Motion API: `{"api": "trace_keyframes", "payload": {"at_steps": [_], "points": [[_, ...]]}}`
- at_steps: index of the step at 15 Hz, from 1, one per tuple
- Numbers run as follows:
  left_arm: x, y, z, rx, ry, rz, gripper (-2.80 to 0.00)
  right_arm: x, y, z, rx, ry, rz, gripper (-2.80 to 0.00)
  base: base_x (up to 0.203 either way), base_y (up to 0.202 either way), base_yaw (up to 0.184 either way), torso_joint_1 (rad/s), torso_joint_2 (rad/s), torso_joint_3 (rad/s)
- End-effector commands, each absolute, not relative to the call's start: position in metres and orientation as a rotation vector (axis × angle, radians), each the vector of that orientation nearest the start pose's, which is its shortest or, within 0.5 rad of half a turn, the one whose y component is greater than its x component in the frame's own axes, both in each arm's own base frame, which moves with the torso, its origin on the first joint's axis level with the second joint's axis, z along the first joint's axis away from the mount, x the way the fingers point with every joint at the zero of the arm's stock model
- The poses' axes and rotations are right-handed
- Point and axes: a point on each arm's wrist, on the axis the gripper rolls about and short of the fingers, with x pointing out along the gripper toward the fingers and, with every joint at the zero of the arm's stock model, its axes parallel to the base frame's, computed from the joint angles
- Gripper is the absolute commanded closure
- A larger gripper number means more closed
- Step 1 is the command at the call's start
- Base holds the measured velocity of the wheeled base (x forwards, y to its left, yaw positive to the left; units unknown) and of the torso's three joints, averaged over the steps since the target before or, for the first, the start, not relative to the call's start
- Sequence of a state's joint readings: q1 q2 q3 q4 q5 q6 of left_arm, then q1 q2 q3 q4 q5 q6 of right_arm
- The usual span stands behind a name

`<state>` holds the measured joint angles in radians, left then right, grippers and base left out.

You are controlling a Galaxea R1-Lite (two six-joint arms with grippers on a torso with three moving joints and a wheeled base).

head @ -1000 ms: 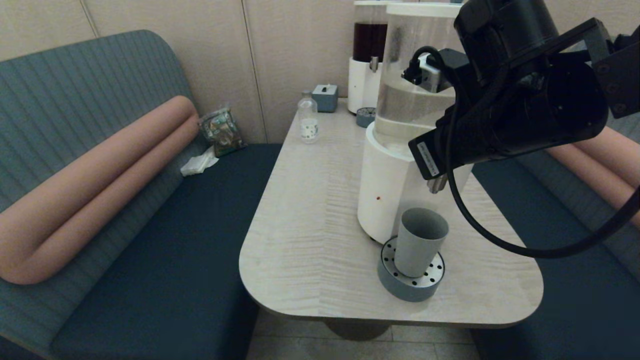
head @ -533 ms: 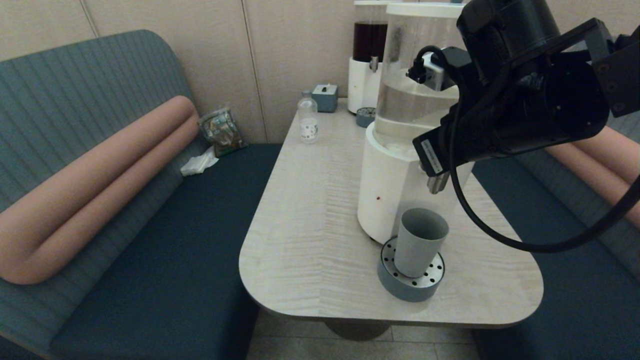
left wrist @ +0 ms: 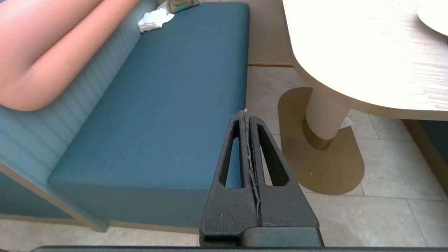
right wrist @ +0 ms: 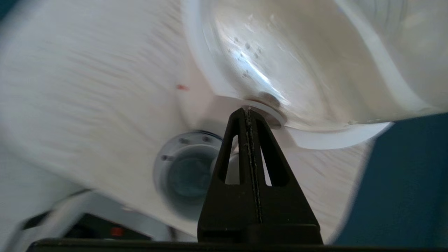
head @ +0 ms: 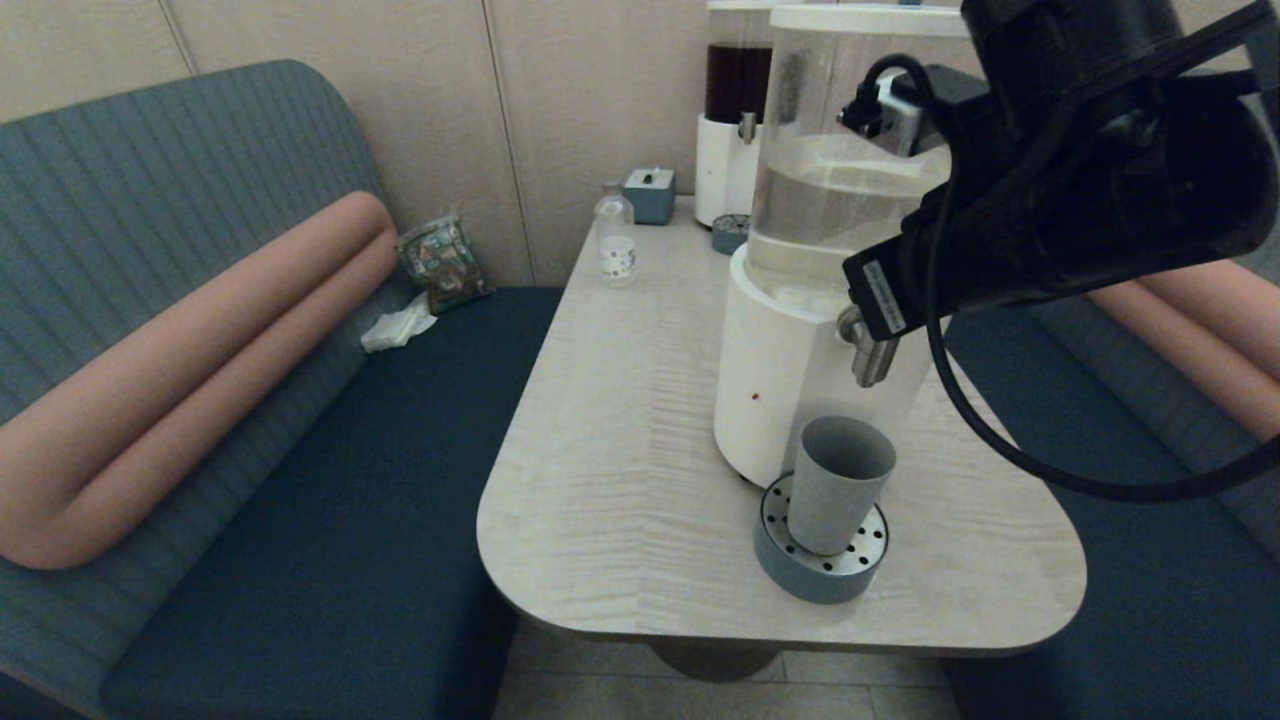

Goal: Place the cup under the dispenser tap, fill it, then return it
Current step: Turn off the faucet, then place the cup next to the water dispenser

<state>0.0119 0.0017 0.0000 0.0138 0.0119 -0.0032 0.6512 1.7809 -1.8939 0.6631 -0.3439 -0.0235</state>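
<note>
The grey-blue cup stands upright on the round perforated drip tray, at the near right of the pale wooden table. It sits directly below the brushed-steel dispenser tap (a short bent spout on the front of the white-based dispenser), with a clear gap between spout and rim. The clear tank above holds pale liquid. No gripper touches the cup.

The right gripper is clenched with nothing between its fingers, its tips up against the dispenser near the fitting where tank meets base; contact cannot be confirmed. The right arm reaches in from the right, above the tap.

The left gripper is also clenched and empty, held nearly level short of the near ends of the blue bench seat and the table.

At the far end of the table stand a small clear bottle, a small grey box and a dark-liquid dispenser.
</note>
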Motion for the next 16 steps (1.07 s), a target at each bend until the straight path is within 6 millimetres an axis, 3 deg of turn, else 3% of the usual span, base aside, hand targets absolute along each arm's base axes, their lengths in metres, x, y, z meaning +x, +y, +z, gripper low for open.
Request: {"api": "trace_keyframes", "payload": {"at_steps": [1, 4, 7, 10, 12, 15, 16], "points": [[-0.022, 0.0, 0.074, -0.003, 0.018, 0.025, 0.0, 0.227, 0.174, 0.36, -0.244, 0.409, 0.384, 0.0, 0.0, 0.0, 0.0, 0.0, 0.0, 0.0], [-0.022, 0.0, 0.074, -0.003, 0.018, 0.025, 0.0, 0.179, 0.147, 0.393, -0.192, 0.293, 0.437, 0.0, 0.0, 0.0, 0.0, 0.0, 0.0, 0.0], [-0.022, 0.0, 0.074, -0.003, 0.018, 0.025, 0.0, 0.115, 0.092, 0.406, -0.164, 0.187, 0.386, 0.0, 0.0, 0.0, 0.0, 0.0, 0.0, 0.0], [-0.022, 0.0, 0.074, -0.003, 0.018, 0.025, 0.0, 0.057, 0.024, 0.379, -0.146, 0.129, 0.162, 0.0, 0.0, 0.0, 0.0, 0.0, 0.0, 0.0], [-0.022, 0.0, 0.074, -0.003, 0.018, 0.025, 0.0, -0.001, -0.008, 0.352, -0.105, 0.028, 0.016, 0.0, 0.0, 0.0, 0.0, 0.0, 0.0, 0.0], [-0.022, 0.0, 0.074, -0.003, 0.018, 0.025, 0.0, -0.074, -0.019, 0.299, -0.095, -0.092, -0.093, 0.0, 0.0, 0.0, 0.0, 0.0, 0.0, 0.0], [-0.022, 0.0, 0.074, -0.003, 0.018, 0.025, 0.0, -0.082, -0.017, 0.274, -0.1, -0.08, -0.108, 0.0, 0.0, 0.0, 0.0, 0.0, 0.0, 0.0]]}}
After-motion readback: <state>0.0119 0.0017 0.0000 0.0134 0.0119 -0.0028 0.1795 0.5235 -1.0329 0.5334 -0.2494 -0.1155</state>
